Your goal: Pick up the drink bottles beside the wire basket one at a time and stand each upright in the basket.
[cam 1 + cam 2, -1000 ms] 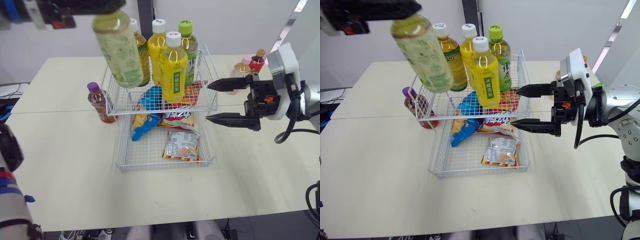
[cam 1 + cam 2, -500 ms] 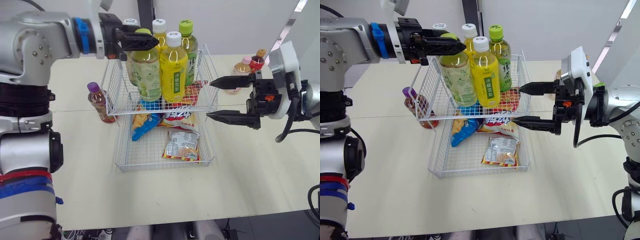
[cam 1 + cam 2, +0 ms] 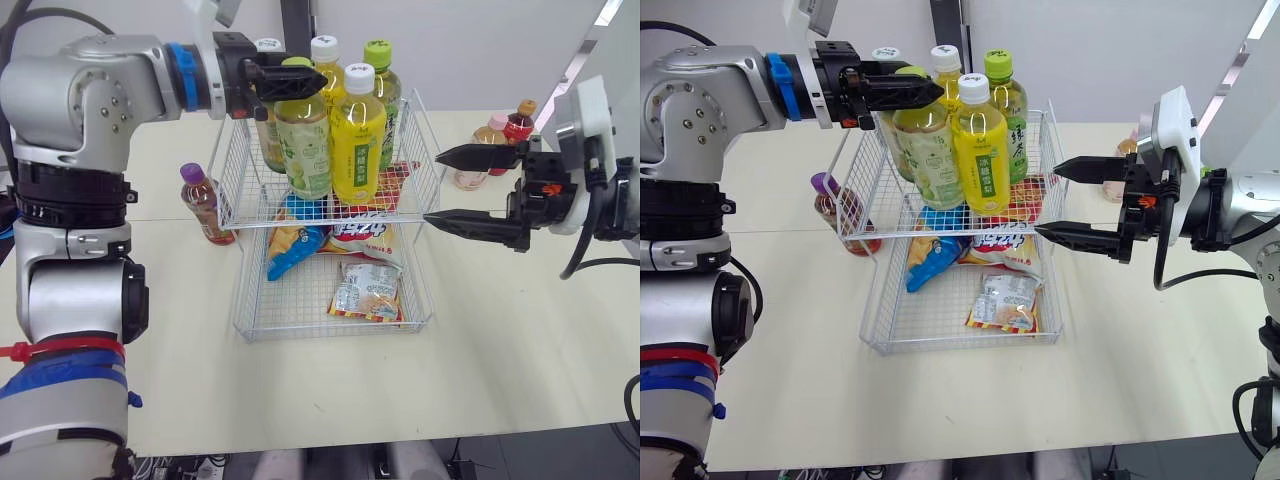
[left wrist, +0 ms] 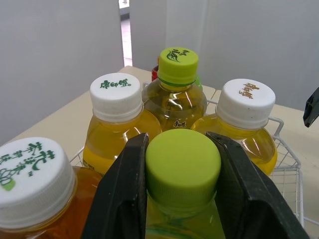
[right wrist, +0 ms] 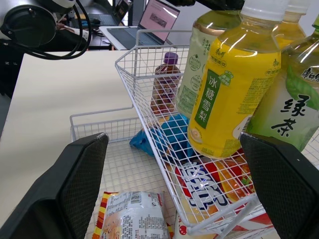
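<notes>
Bottle [image 3: 303, 150] was pinched at its green cap by left gripper [image 4: 180, 149], near upright and low in wire basket [image 3: 424, 170] for a standing release; right gripper [image 3: 432, 186] hovered spread at basket's 3 o'clock.

Blue snack bag [image 3: 290, 245], silver packet [image 3: 365, 292], cream table [image 3: 500, 340] (laptop [image 5: 160, 15] beyond)

The left gripper [image 3: 305, 80] is reaching forward, pinching a bottle [image 3: 302, 145] by its cap; the right gripper [image 3: 435, 187] is hovering, fingers spread wide.

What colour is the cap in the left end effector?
Lime green cap, clearest in left wrist view.
</notes>
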`<state>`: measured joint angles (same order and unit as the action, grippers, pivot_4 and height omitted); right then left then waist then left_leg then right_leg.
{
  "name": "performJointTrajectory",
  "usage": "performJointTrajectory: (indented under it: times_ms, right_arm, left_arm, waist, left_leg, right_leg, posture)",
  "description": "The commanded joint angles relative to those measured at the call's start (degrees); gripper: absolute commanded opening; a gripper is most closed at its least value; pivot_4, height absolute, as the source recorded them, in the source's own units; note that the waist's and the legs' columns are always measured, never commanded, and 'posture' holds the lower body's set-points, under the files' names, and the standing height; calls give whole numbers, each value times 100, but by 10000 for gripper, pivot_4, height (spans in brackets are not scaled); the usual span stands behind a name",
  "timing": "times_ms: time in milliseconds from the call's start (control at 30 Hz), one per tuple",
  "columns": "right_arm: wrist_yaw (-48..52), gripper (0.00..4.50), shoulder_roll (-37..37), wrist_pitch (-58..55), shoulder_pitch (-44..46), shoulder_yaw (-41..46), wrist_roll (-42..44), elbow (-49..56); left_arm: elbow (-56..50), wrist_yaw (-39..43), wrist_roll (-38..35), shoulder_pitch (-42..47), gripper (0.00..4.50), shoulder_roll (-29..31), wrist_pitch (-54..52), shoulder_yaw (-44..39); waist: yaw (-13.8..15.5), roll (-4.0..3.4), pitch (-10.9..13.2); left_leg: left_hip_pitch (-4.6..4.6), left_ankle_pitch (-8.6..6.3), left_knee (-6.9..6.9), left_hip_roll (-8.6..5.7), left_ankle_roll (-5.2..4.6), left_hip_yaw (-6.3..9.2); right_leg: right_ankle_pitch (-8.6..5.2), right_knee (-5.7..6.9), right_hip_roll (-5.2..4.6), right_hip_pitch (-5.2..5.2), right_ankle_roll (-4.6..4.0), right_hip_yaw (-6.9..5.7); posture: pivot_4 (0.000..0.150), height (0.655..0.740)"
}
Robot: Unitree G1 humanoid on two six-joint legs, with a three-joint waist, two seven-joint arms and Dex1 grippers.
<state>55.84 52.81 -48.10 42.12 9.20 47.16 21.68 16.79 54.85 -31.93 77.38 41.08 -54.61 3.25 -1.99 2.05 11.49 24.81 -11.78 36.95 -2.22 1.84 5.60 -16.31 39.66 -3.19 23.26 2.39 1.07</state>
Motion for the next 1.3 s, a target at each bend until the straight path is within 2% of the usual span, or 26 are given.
performJointTrajectory:
  times_ms: [33, 133, 200, 467, 833, 1000, 1167, 1300]
  right_arm:
    - [-57, 45000, 83, 34, 14, 202, 83, 159]
    - [-69, 45000, 79, 43, -13, 198, 84, 178]
    - [-71, 45000, 76, 49, -25, 196, 90, 184]
    - [-88, 45000, 55, 57, -2, 151, 140, 185]
    - [-56, 45000, 45, 88, 53, 85, 148, 157]
    - [-54, 45000, 29, 91, 31, 87, 173, 190]
    - [-45, 45000, -31, 114, -11, 47, 192, 214]
    - [42, 45000, -91, 163, 11, -109, 133, 180]
  left_arm:
    - [1, 150, 9, 240, 13698, -7, 111, -221]
    - [44, 372, 43, 276, 13698, 32, 143, -171]
    - [-59, 618, 146, 261, 21084, 118, 347, -56]
    - [-383, 991, 321, 438, 44070, 300, 563, -49]
    - [-849, 1070, 198, 307, 44574, 996, 117, -364]
    - [-1210, 1026, -187, 6, 44574, 1508, -365, -1028]
    - [-1428, 564, -231, -704, 44574, 2062, -468, -1854]
    - [-1238, 423, 123, -1931, 44574, 2674, -64, -2510]
  waist:
    - [1, 0, 0]
    - [1, 0, 0]
    - [0, 0, 0]
    - [0, 0, 0]
    - [-45, 0, 0]
    - [-72, -1, 0]
    - [-98, -1, 0]
    - [-119, -2, -1]
  left_leg:
    - [0, 0, 0, 0, 0, 0]
    - [0, 0, 0, 0, 0, 0]
    - [0, 0, 0, 0, 0, -1]
    - [0, 0, 0, 0, 0, -1]
    - [-1, 0, 0, 2, 0, 1]
    - [-2, 0, -1, 4, 0, 2]
    - [-5, 0, -1, 6, 0, 2]
    - [-11, 0, -2, 7, 0, -3]
  right_leg:
    - [0, 0, 0, 0, 0, 0]
    - [0, 0, 0, 0, 0, -1]
    - [0, 0, 0, 0, 0, 0]
    - [0, -1, 0, -2, 0, 0]
    - [0, 3, 2, -1, 0, -3]
    - [0, 4, 2, -1, 0, -2]
    - [-1, 6, 3, -1, 0, -2]
    - [-1, 15, 3, -1, 0, 1]
  posture:
    - [1500, 7400]
    - [1500, 7400]
    - [1500, 7400]
    - [1500, 7400]
    - [1500, 7400]
    - [1500, 7400]
    - [1500, 7400]
    - [1500, 7400]
